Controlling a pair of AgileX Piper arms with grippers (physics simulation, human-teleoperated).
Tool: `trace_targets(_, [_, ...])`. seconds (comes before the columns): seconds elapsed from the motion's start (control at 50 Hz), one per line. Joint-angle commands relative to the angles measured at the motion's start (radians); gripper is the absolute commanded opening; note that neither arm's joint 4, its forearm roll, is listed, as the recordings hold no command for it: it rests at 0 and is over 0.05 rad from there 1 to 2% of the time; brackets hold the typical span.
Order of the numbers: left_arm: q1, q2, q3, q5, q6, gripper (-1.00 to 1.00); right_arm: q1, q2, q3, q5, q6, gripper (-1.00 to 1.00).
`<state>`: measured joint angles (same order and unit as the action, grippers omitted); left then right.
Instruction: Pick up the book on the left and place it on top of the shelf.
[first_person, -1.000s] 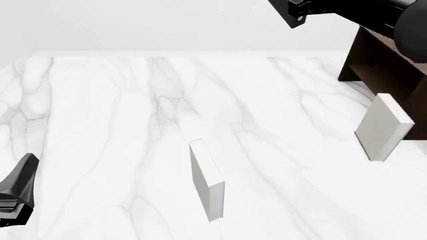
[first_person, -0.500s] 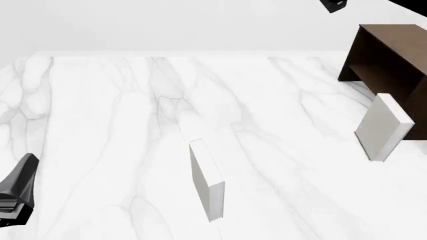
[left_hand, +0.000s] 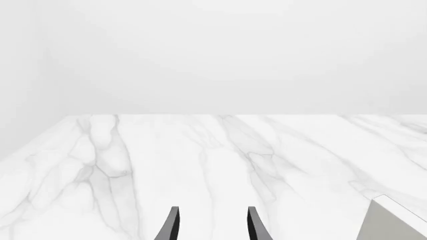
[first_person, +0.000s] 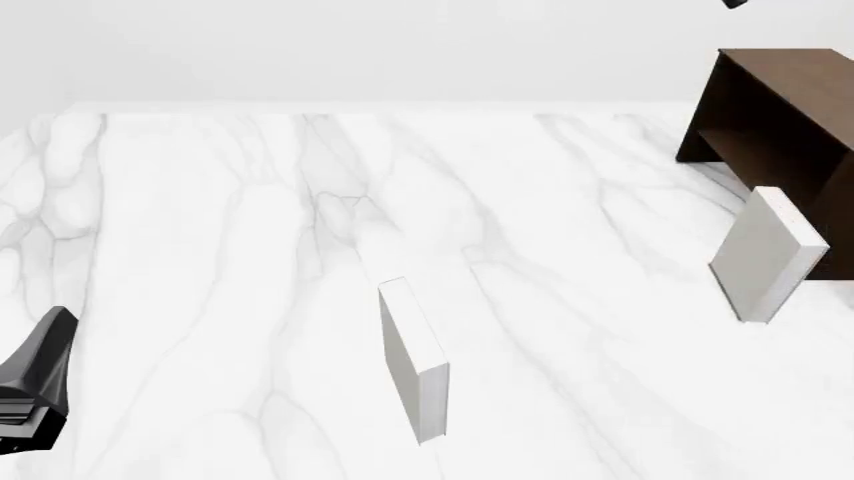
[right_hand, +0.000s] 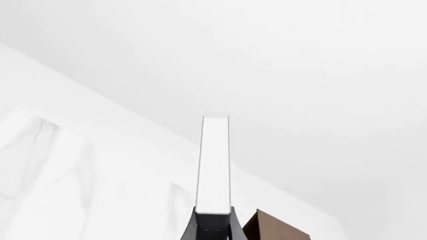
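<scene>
The book (right_hand: 214, 165) shows only in the right wrist view, edge-on, as a white strip of page edges between thin dark covers. My right gripper (right_hand: 213, 225) is shut on its lower end and holds it high in the air. The dark brown shelf (first_person: 787, 110) stands at the table's far right, and a corner of the shelf (right_hand: 273, 229) appears below the held book. In the front view only a dark tip of the right arm (first_person: 737, 3) shows at the top edge. My left gripper (left_hand: 212, 227) is open and holds nothing. It rests low at the near left (first_person: 34, 385).
A pale grey-white book (first_person: 414, 360) stands upright near the table's front middle, and its corner (left_hand: 393, 222) shows in the left wrist view. A second pale book (first_person: 767, 255) leans in front of the shelf. White marble table (first_person: 200, 220) all around.
The right arm has climbed up and to the right, almost leaving the top of the front view. The left arm and both pale books have stayed put.
</scene>
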<state>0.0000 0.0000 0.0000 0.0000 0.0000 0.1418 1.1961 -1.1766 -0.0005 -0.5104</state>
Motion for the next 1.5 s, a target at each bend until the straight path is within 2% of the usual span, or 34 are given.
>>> trace_targets(0.02, [0.0,0.0,0.0,0.0,0.0,1.0,-0.025,-0.004,-0.04,0.025,-0.027,-1.0])
trace_targets(0.22, [0.0,0.0,0.0,0.0,0.0,1.0,-0.057,0.012,-0.056,0.025,-0.079,-1.0])
trace_targets(0.62, [0.0,0.0,0.0,0.0,0.0,1.0,-0.124,0.04,-0.093,0.029,-0.122,-1.0])
trace_targets(0.94, [0.0,0.0,0.0,0.0,0.0,1.0,-0.16,0.041,-0.078,0.02,-0.166,-1.0])
trace_targets(1.22, [0.0,0.0,0.0,0.0,0.0,1.0,-0.224,0.027,-0.066,0.013,-0.225,-1.0])
trace_targets(1.5, [0.0,0.0,0.0,0.0,0.0,1.0,-0.276,0.018,-0.058,0.001,-0.261,-1.0])
